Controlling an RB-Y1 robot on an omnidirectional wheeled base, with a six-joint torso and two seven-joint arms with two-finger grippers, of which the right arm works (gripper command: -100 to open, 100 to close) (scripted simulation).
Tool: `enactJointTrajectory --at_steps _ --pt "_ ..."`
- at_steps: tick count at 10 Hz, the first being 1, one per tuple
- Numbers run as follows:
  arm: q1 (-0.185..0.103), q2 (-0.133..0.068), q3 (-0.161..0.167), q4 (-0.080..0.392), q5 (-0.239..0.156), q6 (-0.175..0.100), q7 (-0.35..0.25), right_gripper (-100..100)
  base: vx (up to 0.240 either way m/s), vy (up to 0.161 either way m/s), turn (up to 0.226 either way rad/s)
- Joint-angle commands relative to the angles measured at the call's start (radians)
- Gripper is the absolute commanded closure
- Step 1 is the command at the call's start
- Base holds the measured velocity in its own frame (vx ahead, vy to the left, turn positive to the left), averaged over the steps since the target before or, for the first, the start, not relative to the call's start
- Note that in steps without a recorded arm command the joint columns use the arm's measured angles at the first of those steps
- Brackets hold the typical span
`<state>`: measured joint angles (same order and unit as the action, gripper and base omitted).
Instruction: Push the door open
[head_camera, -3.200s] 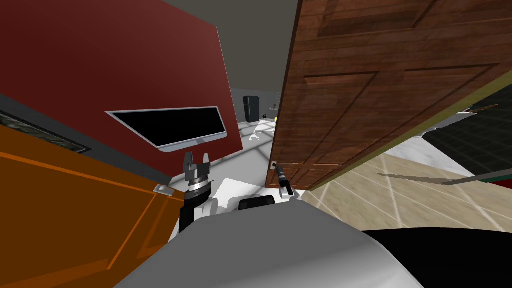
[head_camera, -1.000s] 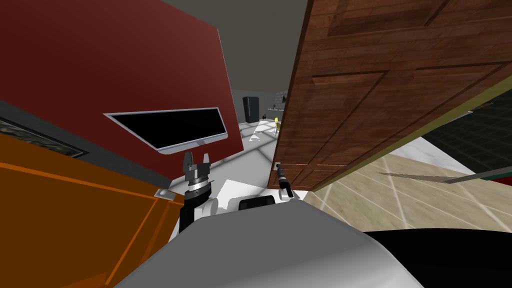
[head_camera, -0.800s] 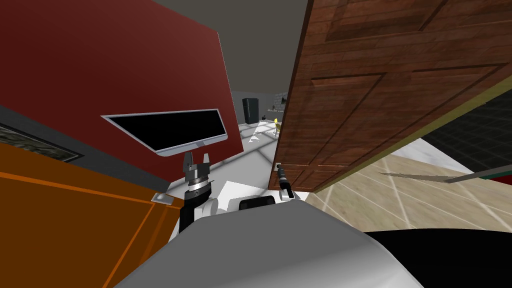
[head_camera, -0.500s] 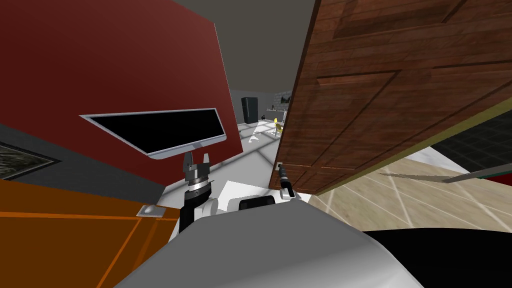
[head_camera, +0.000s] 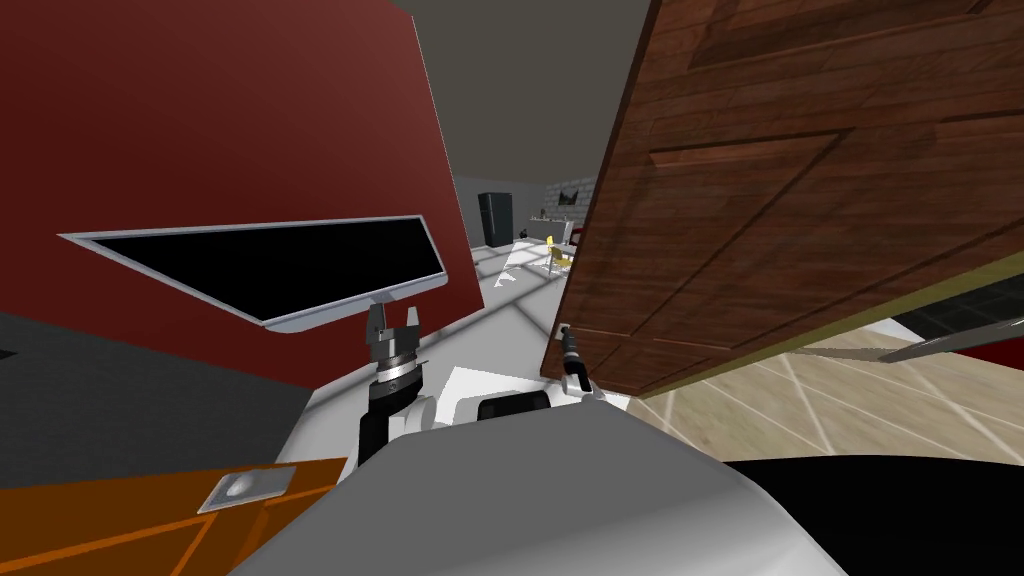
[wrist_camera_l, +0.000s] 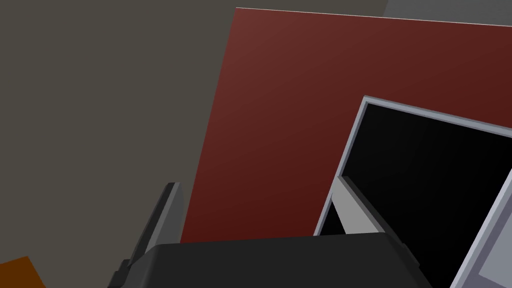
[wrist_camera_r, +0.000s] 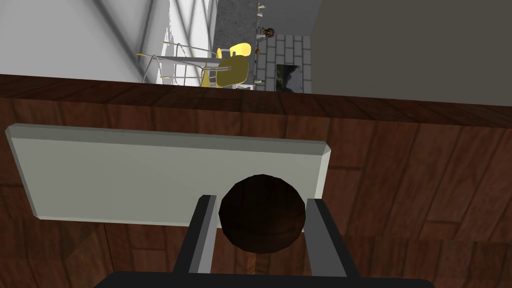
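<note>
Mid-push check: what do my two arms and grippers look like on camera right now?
Left gripper: two thin light grey blade fingers on a dark box, then a ribbed silver wrist ring and a black forearm. Right gripper: the same grey blades on a dark body; its arm looks slim and black. No cables or markings visible.

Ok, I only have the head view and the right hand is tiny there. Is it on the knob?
Observer: Yes. In the right wrist view the right hand has one finger on each side of the dark round knob, pressing it.
Operator: What is the knob mounted on?
Observer: A light grey plate fixed to the brown wooden door.
Operator: And the other arm?
Observer: Its wrist view shows the left hand open, holding nothing.
</note>
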<state>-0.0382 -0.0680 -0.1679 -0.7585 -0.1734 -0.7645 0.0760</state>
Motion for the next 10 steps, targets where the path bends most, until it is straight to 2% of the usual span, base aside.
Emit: enactJointTrajectory --at_steps 1,2,3,5,10 --pt "-0.001 -0.001 -0.019 -0.006 -0.01 0.003 0.004 100 0.182 0.053 -0.07" --pt "-0.002 0.002 -0.028 -0.005 -0.016 0.005 0.007 100 0.189 0.068 -0.061" --pt "0.008 0.006 -0.021 -0.015 -0.011 0.011 0.009 100 0.086 0.028 -0.034" --pt "0.009 -0.004 -0.046 -0.016 -0.025 0.01 0.016 100 0.16 0.02 -0.043" --pt "0.011 -0.012 -0.1 -0.014 -0.056 0.007 0.034 100 0.216 0.012 -0.05"
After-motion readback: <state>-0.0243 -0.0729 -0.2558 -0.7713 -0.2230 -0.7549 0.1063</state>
